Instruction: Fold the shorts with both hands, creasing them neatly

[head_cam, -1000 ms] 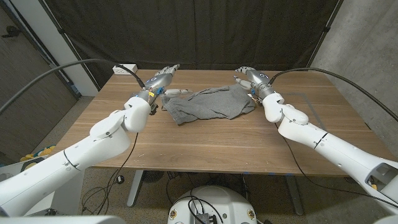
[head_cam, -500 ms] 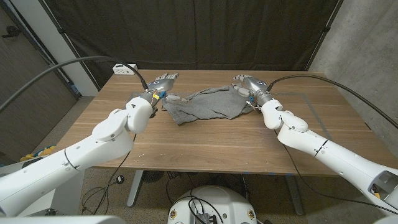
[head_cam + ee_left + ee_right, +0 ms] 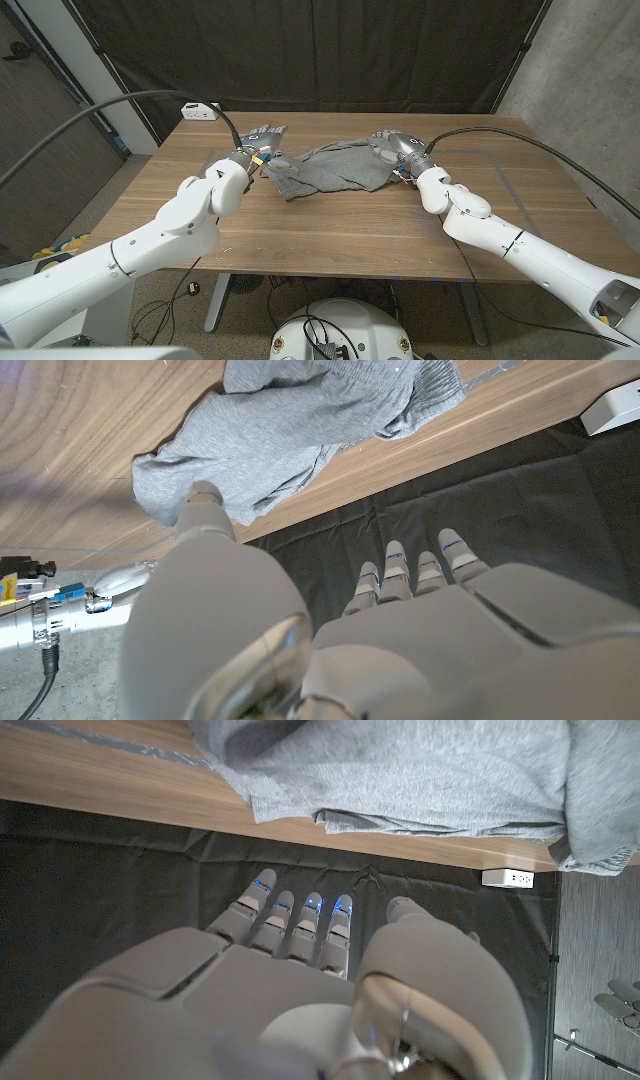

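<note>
Wooden tabletop (image 3: 330,225), brown w/ visible grain; a faint taped or marked outline near its right edge. No brand, label or legible writing on any surface; blue marks on the fingers in the wrist views are too small to read.

Black curtain (image 3: 320,50) hangs behind the far edge. Grey concrete wall at the right.

Shorts (image 3: 335,166): plain heather-grey knit fabric, no print or logo visible. They lie crumpled in a loose, uneven heap at the middle of the tabletop, toward the far edge, w/ several folds and ridges. Left wrist view shows a ribbed band at one end (image 3: 430,390); right wrist view shows overlapping layers w/ a hemmed edge (image 3: 420,780).

Left hand (image 3: 262,138): at the shorts' left end, fingers extended and apart toward the far edge; thumb tip sits close against the cloth in the left wrist view (image 3: 205,495), but cannot tell whether it touches or pinches. Nothing plainly held, so it reads as released.

Right hand (image 3: 392,140): at the shorts' right end, near the far edge; fingers extended side by side in the right wrist view (image 3: 300,925), past the cloth, grasping nothing visible.

White power strip (image 3: 201,109) at the far left corner; socket markings too small to read.
</note>
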`<state>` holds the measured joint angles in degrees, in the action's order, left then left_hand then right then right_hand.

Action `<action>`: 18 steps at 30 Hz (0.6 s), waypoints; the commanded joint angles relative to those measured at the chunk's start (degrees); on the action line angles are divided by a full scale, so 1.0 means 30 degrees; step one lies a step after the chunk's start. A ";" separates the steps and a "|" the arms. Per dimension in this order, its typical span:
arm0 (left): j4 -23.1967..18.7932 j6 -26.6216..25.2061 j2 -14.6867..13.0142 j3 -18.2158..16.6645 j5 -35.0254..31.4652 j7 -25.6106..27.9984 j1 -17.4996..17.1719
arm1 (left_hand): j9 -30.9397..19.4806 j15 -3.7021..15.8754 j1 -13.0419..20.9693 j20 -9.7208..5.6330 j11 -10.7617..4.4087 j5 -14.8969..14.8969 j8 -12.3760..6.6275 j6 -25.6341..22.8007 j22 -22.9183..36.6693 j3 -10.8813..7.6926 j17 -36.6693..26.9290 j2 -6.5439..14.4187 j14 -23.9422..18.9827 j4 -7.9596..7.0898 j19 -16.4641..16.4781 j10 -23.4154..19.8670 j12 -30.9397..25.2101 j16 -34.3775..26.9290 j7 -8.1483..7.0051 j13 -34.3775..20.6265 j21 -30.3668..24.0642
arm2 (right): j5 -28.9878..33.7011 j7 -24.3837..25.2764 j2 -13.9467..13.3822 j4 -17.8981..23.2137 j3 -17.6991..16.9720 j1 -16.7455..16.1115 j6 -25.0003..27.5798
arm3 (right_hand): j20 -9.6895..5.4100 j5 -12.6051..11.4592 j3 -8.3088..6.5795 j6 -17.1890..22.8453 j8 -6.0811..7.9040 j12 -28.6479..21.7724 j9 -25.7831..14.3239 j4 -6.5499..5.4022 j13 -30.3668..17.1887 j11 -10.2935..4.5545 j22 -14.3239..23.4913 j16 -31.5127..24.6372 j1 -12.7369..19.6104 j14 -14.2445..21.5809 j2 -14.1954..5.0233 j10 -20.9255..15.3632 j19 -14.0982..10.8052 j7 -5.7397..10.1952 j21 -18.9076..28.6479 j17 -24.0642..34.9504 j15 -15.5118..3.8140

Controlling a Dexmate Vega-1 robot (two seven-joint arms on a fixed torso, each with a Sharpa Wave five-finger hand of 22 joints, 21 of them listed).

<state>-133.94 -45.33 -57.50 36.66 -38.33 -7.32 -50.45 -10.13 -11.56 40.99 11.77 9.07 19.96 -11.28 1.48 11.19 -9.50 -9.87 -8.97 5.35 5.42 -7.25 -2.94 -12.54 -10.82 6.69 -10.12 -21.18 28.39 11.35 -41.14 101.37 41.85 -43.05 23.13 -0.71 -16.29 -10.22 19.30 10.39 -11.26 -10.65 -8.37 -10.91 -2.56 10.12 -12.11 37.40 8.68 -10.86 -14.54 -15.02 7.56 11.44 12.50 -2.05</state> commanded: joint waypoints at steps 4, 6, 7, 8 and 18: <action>0.0219 -0.0082 0.0318 0.0559 -0.1790 -0.1335 0.0107 | -0.0032 0.0030 0.0264 0.0111 -0.0186 0.0302 -0.0124 -0.0173 -0.0003 0.0210 -0.0017 0.0048 0.0012 0.0041 0.0213 -0.0105 -0.0093 0.0064 0.0869 -0.0073 0.0060 | -0.0144 -0.0220 0.0121 -0.0248 0.0280 -0.0243 0.0503 | 0.0150 0.0082 -0.0257 0.0038 0.0094 -0.0143 -0.0020 0.0106 -0.0057 -0.0012 0.0042 0.0114 -0.0033 -0.0005 0.0043 -0.0149 -0.0006 -0.0097 0.0017 -0.0067 -0.1285; 0.0271 -0.0069 0.0401 0.0605 -0.2062 -0.1394 0.0063 | -0.0034 0.0000 0.0340 0.0108 -0.0263 0.0370 -0.0143 -0.0292 -0.0006 0.0246 -0.0017 0.0083 -0.0038 0.0065 0.0261 -0.0180 -0.0097 0.0051 0.0888 -0.0076 0.0068 | -0.0252 -0.0239 0.0172 -0.0299 0.0287 -0.0287 0.0576 | 0.0156 0.0092 -0.0293 0.0062 0.0107 -0.0142 -0.0018 0.0134 -0.0054 0.0005 0.0040 0.0120 -0.0012 0.0003 0.0047 -0.0162 -0.0007 -0.0124 0.0018 -0.0086 -0.1283; 0.0281 -0.0095 0.0451 0.0618 -0.2179 -0.1461 0.0037 | -0.0035 -0.0004 0.0376 0.0106 -0.0303 0.0399 -0.0137 -0.0308 -0.0007 0.0260 -0.0017 0.0099 -0.0044 0.0078 0.0289 -0.0251 -0.0115 0.0052 0.0876 -0.0078 0.0069 | -0.0216 -0.0301 0.0170 -0.0301 0.0338 -0.0257 0.0654 | 0.0158 0.0097 -0.0310 0.0079 0.0115 -0.0139 -0.0018 0.0145 -0.0053 -0.0009 0.0039 0.0124 -0.0004 0.0004 0.0048 -0.0160 -0.0006 -0.0119 0.0018 -0.0095 -0.1282; 0.0288 -0.0251 0.0546 0.0687 -0.2399 -0.1575 0.0031 | -0.0037 0.0006 0.0433 0.0104 -0.0360 0.0447 -0.0156 -0.0403 -0.0008 0.0281 -0.0016 0.0125 -0.0073 0.0095 0.0332 -0.0312 -0.0123 0.0046 0.0849 -0.0081 0.0069 | -0.0309 -0.0248 0.0193 -0.0423 0.0346 -0.0273 0.0506 | 0.0163 0.0103 -0.0328 0.0096 0.0122 -0.0139 -0.0017 0.0158 -0.0052 -0.0013 0.0038 0.0127 0.0005 0.0008 0.0051 -0.0168 -0.0003 -0.0138 0.0017 -0.0105 -0.1280; 0.0380 -0.0273 0.0788 0.0768 -0.3587 -0.2355 -0.0339 | -0.0045 0.0032 0.0729 0.0099 -0.0443 0.0692 -0.0225 -0.0866 -0.0016 0.0401 -0.0013 0.0233 -0.0233 0.0188 0.0610 -0.0571 -0.0136 0.0022 0.0776 -0.0093 0.0056 | -0.0520 -0.0304 0.0378 -0.0818 0.0632 -0.0190 0.0472 | 0.0195 0.0160 -0.0501 0.0200 0.0166 -0.0135 -0.0013 0.0259 -0.0044 -0.0022 0.0031 0.0160 0.0076 0.0019 0.0057 -0.0230 0.0019 -0.0193 0.0012 -0.0186 -0.1286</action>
<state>-133.27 -46.02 -56.22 38.51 -45.58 -12.04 -50.30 -10.13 -11.25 42.26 11.86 7.56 21.45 -11.47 -0.48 11.20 -8.61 -9.88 -8.29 5.05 5.90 -5.92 -4.10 -12.53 -10.82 6.93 -10.29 -20.97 27.58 10.51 -40.45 99.91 42.95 -43.64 24.47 -0.40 -16.01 -11.29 19.65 10.61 -11.26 -10.66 -7.71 -10.92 -2.56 10.13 -11.84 37.40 8.69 -10.86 -14.54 -14.72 7.26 11.45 11.97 -2.05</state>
